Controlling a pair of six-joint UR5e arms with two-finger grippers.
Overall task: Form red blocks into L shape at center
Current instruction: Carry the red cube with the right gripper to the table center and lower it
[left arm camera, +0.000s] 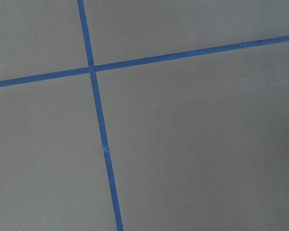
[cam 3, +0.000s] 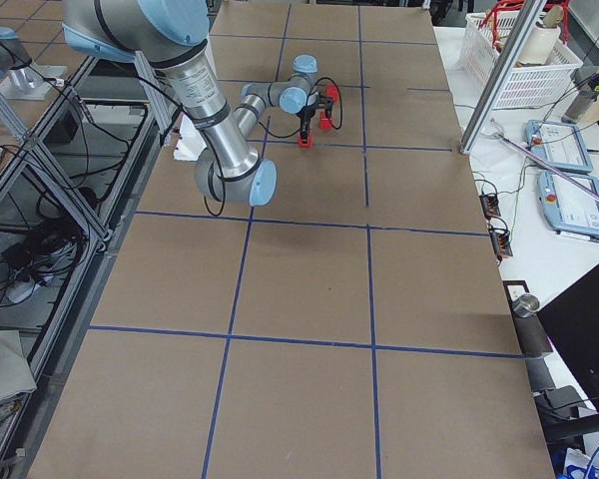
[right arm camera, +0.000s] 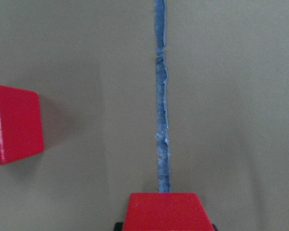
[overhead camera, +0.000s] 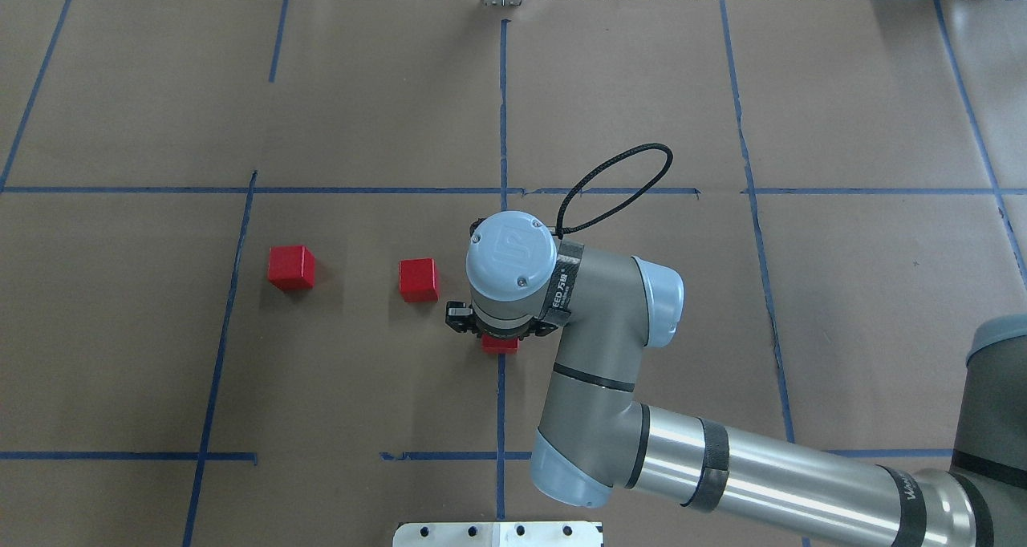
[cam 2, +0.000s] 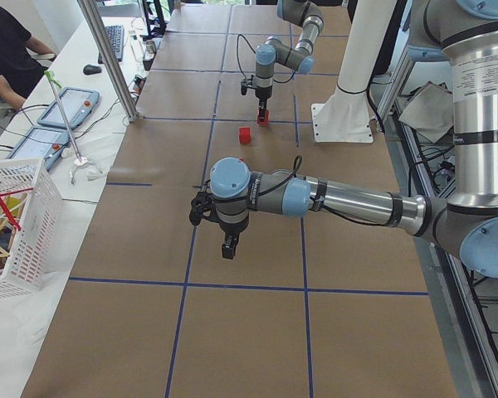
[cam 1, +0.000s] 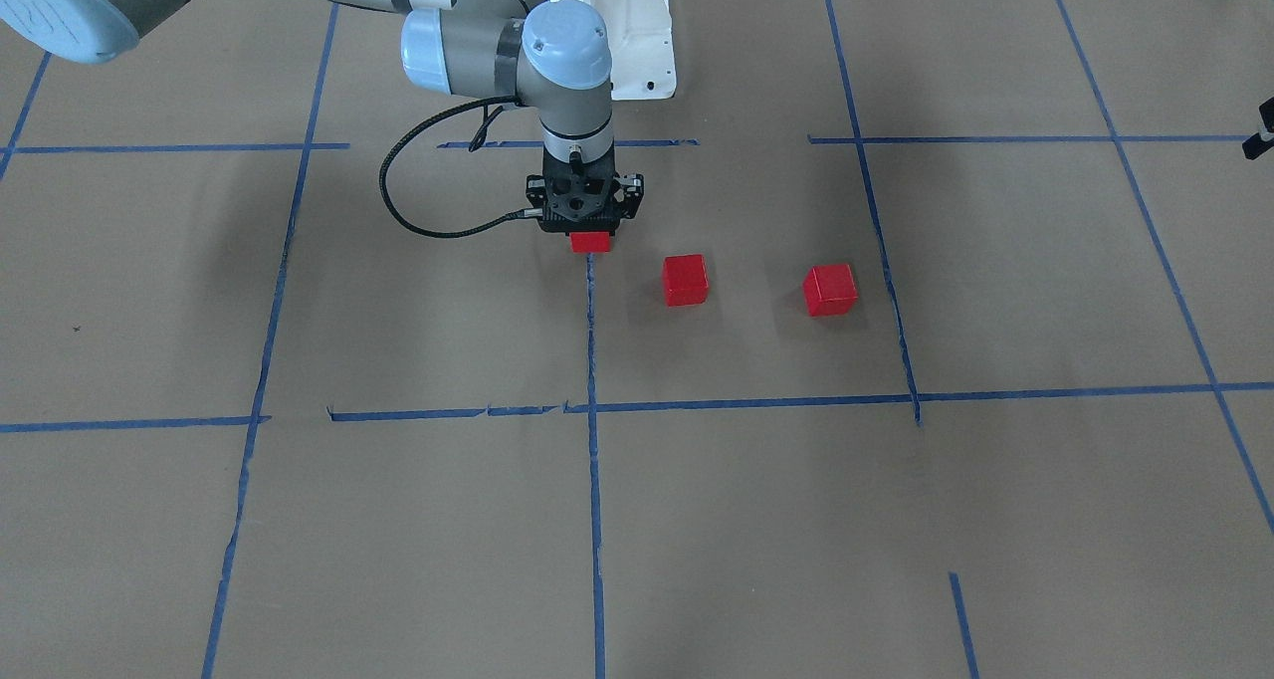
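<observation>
Three red blocks show. My right gripper (cam 1: 590, 235) points straight down over the center blue tape line (cam 1: 593, 340) and is shut on one red block (cam 1: 590, 243), held at or just above the paper; this block fills the bottom of the right wrist view (right arm camera: 166, 211). A second red block (cam 1: 685, 280) lies close beside it on the robot's left side and also shows in the right wrist view (right arm camera: 14, 124). The third red block (cam 1: 830, 290) lies further out the same way. My left gripper (cam 2: 229, 249) hangs over bare paper far from the blocks; I cannot tell if it is open.
The table is brown paper with a blue tape grid (overhead camera: 503, 190). The white robot base (cam 1: 637, 52) stands at the near edge behind the held block. The left wrist view shows only paper and a tape crossing (left arm camera: 91, 69). A white basket (cam 2: 17, 215) sits off the table.
</observation>
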